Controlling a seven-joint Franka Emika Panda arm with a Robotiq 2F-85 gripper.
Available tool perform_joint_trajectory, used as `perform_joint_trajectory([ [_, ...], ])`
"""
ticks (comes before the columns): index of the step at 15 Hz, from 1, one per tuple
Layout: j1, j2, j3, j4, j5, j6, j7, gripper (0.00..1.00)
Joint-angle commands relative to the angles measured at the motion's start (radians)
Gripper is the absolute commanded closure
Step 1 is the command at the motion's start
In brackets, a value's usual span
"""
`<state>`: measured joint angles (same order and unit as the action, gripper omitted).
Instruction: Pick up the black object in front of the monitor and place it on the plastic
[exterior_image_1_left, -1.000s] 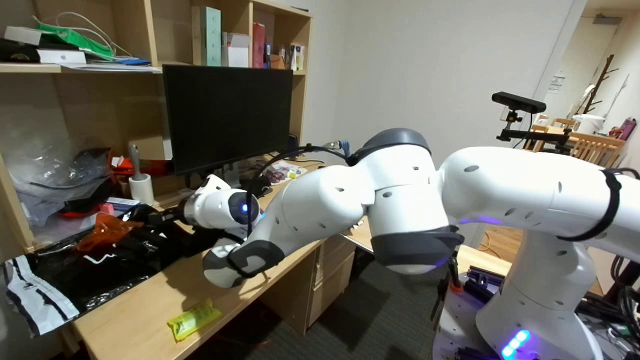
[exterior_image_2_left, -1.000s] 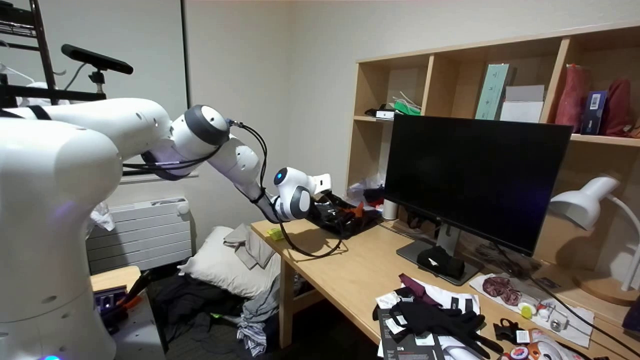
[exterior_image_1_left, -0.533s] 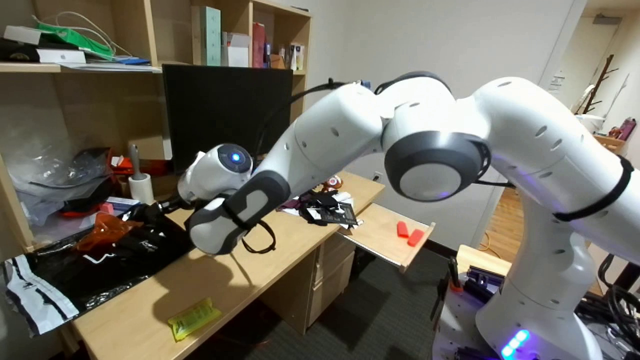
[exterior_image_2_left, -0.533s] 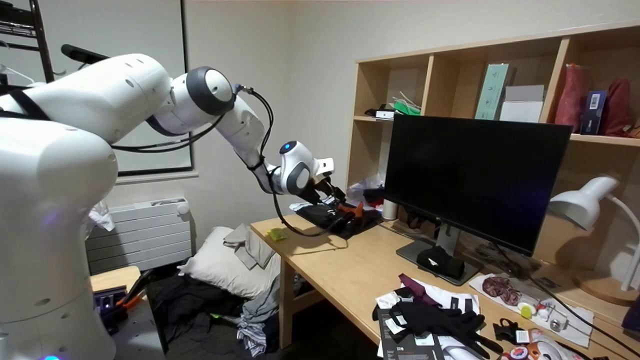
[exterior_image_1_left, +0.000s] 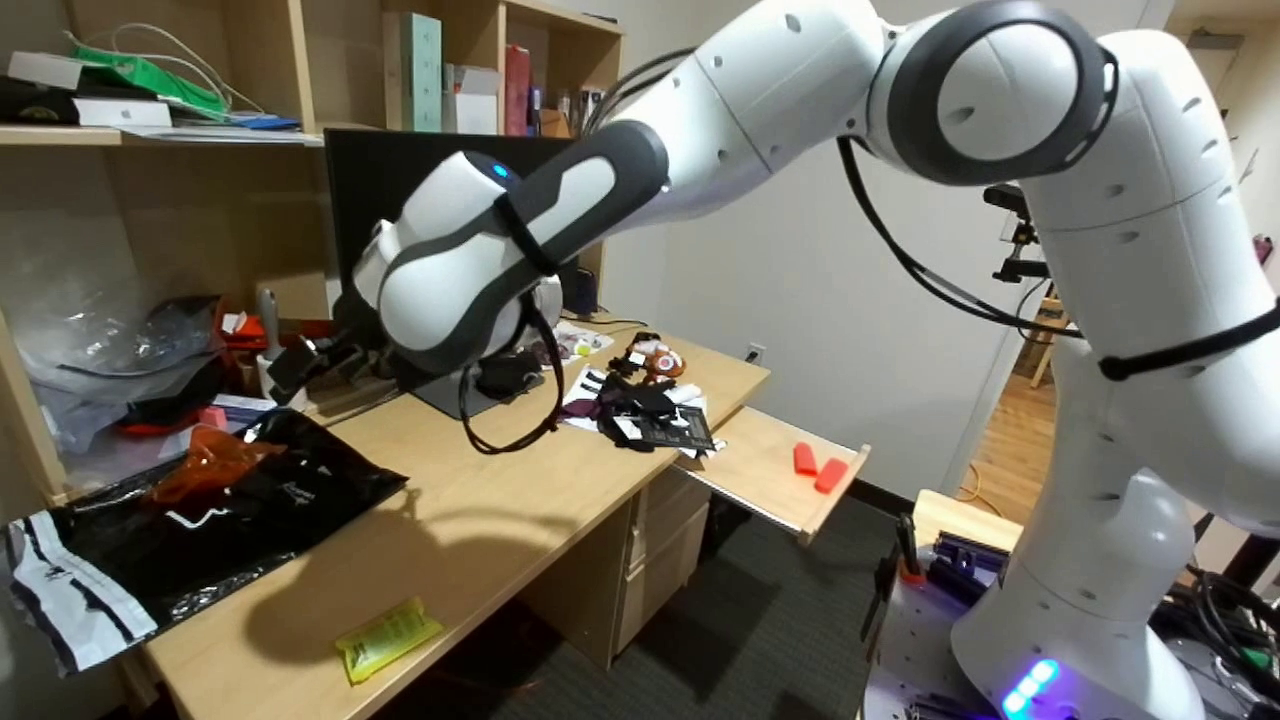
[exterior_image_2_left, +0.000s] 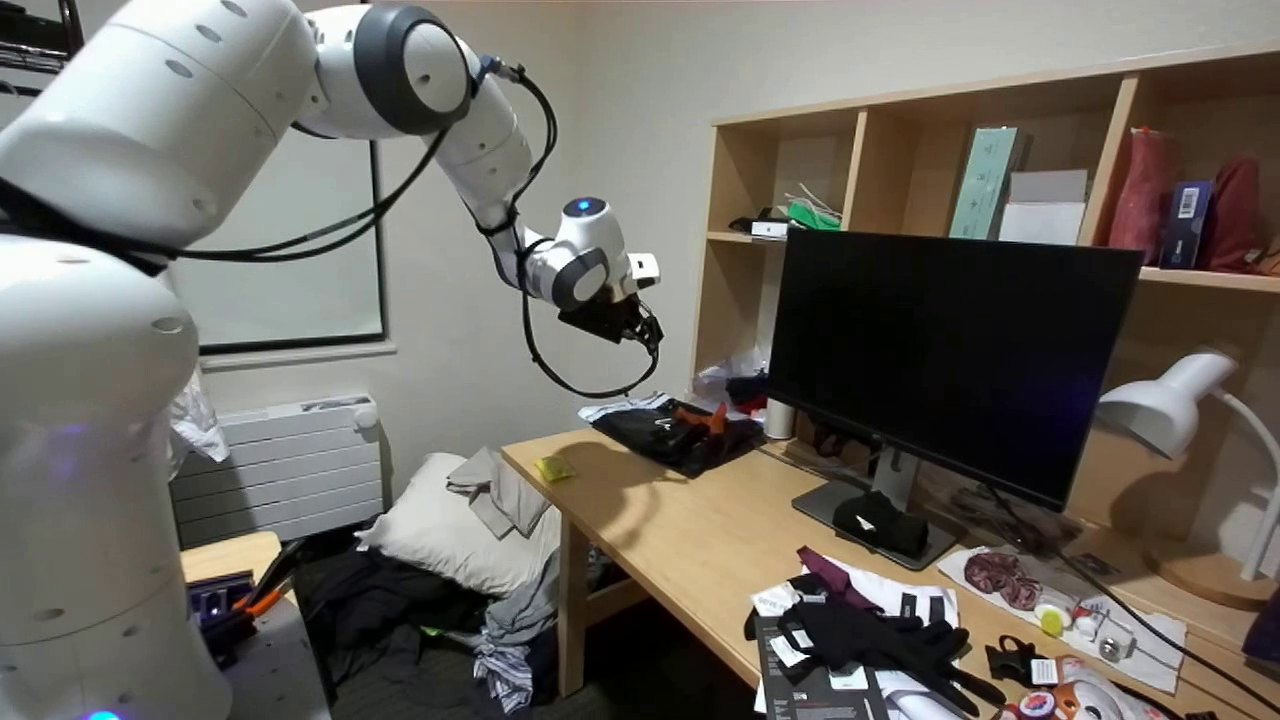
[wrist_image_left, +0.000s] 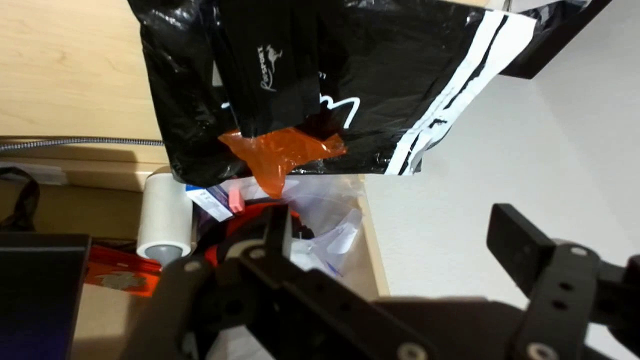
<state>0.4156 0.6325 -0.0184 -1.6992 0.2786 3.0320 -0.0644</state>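
Note:
The black object (wrist_image_left: 267, 70) is flat and dark with a small light logo. It lies on the plastic (wrist_image_left: 400, 75), beside a crumpled orange wrapper, in the wrist view. The plastic is a large black bag with white lettering and a whitish edge; it also shows in both exterior views (exterior_image_1_left: 240, 545) (exterior_image_2_left: 640, 430). The black object shows in an exterior view (exterior_image_1_left: 310, 485) by its faint lettering. My gripper (wrist_image_left: 398, 240) is open, its two fingers wide apart with nothing between them. It hangs in the air above the plastic in both exterior views (exterior_image_1_left: 305, 365) (exterior_image_2_left: 645, 330).
The monitor (exterior_image_2_left: 950, 360) stands on the desk; a lumpy black item (exterior_image_2_left: 880, 525) lies on its base. A lint roller (wrist_image_left: 165, 215) and a shelf full of bags are beside the plastic. A yellow packet (exterior_image_1_left: 388, 638) lies near the desk's front edge. Gloves (exterior_image_2_left: 880, 640) lie farther along.
The arm has risen and the gripper has lifted from down at the plastic to well above it. The black object stays lying on the plastic.

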Motion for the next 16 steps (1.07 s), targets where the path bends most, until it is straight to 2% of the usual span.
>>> perform_joint_trajectory([
  [1,-0.046,-0.01,0.037,-0.006,-0.107,0.004,0.082,0.0],
  [5,-0.04,0.024,0.032,-0.005,-0.121,0.013,0.097,0.0],
  [6,-0.023,0.06,0.002,0.035,-0.135,0.044,0.105,0.0],
  [7,0.051,0.048,-0.091,0.046,-0.076,-0.075,0.123,0.0],
  [8,0.078,0.03,-0.138,0.032,-0.09,-0.168,0.174,0.0],
  [9,0.023,0.001,-0.083,-0.002,-0.16,-0.222,0.211,0.0],
  [10,0.022,-0.029,-0.086,-0.028,-0.183,-0.289,0.228,0.0],
  [11,-0.02,-0.063,-0.04,-0.05,-0.195,-0.364,0.205,0.0],
  [14,-0.125,-0.174,0.075,-0.136,-0.159,-0.522,0.113,0.0],
  [16,-0.17,-0.253,0.119,-0.203,-0.155,-0.604,0.07,0.0],
])
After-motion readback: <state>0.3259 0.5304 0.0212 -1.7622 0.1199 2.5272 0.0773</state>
